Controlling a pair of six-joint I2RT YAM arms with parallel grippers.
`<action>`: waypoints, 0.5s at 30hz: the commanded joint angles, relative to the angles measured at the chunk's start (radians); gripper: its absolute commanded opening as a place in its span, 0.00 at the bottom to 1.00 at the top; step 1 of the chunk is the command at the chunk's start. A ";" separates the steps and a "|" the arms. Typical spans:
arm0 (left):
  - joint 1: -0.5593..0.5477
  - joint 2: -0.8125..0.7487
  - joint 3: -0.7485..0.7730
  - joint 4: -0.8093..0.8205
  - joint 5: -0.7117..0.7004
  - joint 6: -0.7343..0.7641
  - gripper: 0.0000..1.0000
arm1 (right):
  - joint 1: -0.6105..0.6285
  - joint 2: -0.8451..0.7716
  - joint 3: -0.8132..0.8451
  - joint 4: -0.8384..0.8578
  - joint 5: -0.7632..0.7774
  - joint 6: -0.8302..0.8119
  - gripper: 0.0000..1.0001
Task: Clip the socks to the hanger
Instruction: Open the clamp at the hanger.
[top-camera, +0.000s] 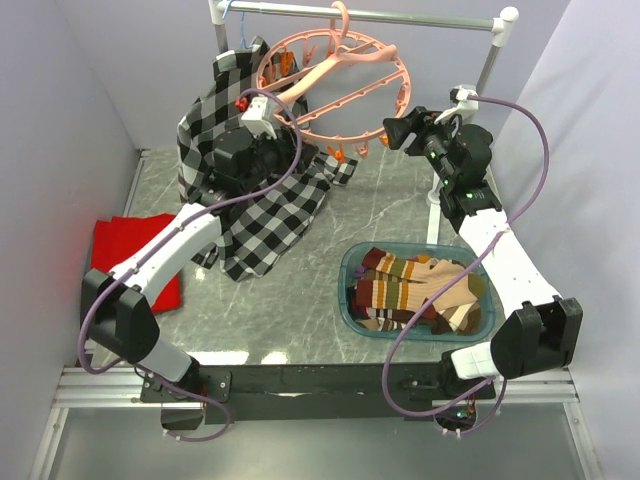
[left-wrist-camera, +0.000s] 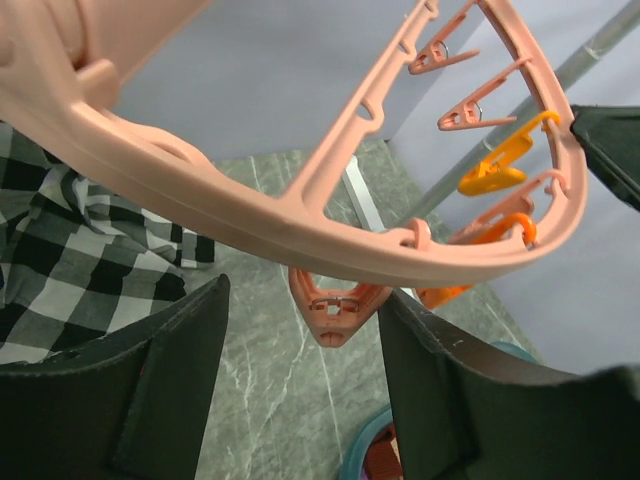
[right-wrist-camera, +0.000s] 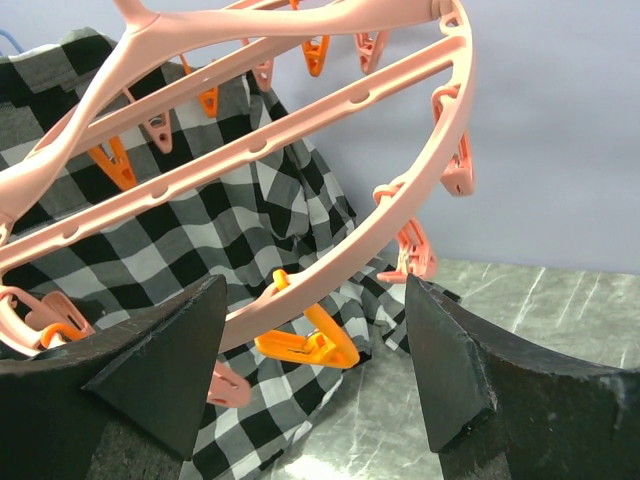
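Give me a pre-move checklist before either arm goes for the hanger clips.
1. Hanger hooked on the rail: ok.
2. Left end effector open, holding nothing: ok; a pink clip hangs in its gap.
3. Right end effector open, holding nothing: ok; an orange clip sits in its gap.
4. Sock in hand for clipping: not ok; the socks lie in the bin.
5. Plaid shirt clear of the hanger: cannot tell; it hangs close behind the ring.

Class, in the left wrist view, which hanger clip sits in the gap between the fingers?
The salmon-pink clip, end-on under the hanger's rim, between the black fingers; the other clips, pink and orange, hang farther along the rim, upper right.
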 joint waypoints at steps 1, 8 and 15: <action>-0.007 0.004 0.068 0.034 -0.026 -0.024 0.66 | -0.007 -0.009 0.046 0.019 0.000 -0.004 0.78; -0.010 0.024 0.115 0.001 -0.020 -0.044 0.63 | -0.009 -0.009 0.045 0.012 -0.001 -0.007 0.78; -0.010 0.031 0.129 -0.018 -0.041 -0.056 0.58 | -0.009 -0.012 0.033 0.012 -0.001 -0.006 0.78</action>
